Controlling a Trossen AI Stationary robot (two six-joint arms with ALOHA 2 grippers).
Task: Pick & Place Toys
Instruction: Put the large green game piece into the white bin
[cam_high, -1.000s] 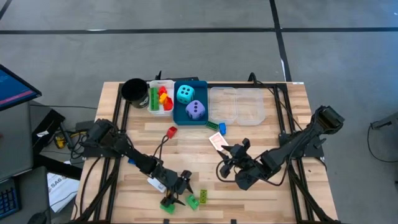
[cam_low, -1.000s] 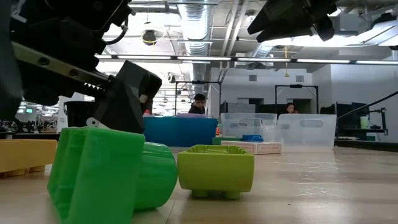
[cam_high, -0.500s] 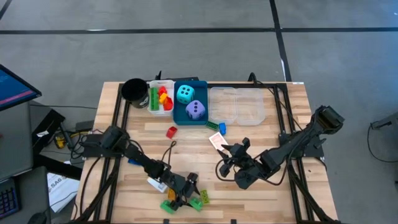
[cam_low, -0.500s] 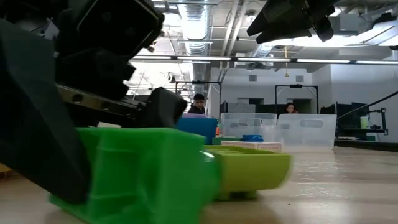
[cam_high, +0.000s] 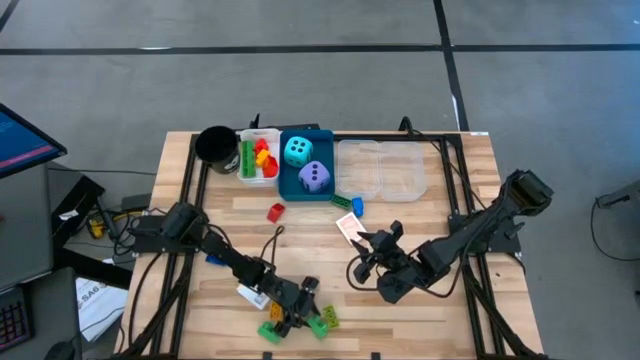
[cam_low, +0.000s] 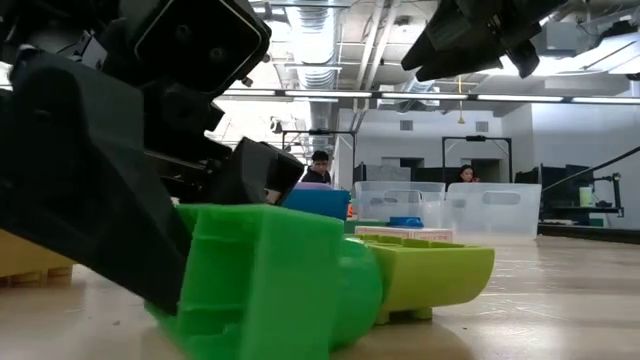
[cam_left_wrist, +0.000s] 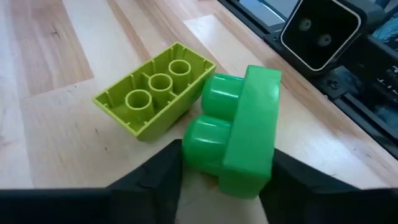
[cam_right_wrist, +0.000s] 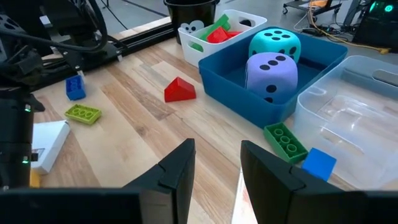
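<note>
- Left gripper (cam_left_wrist: 227, 171) clamps the bright green brick (cam_left_wrist: 239, 140) at the table's near edge.
- A lime brick (cam_left_wrist: 155, 96) lies tipped, touching it.
- Right gripper (cam_right_wrist: 216, 168), fingers narrowly apart and empty, hovers mid-table near a red brick (cam_right_wrist: 179, 90) and the blue tray (cam_right_wrist: 249, 112) holding two dice.

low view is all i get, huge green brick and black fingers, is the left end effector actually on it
Observer: Yes. In the left wrist view the left end effector has a finger on each side of the green brick.
Operator: and the lime one, which way up
Observer: The lime brick lies hollow side up, touching the green brick's studs.
Operator: where's the right arm
Observer: From above, the right end effector sits mid-table beside a card.
</note>
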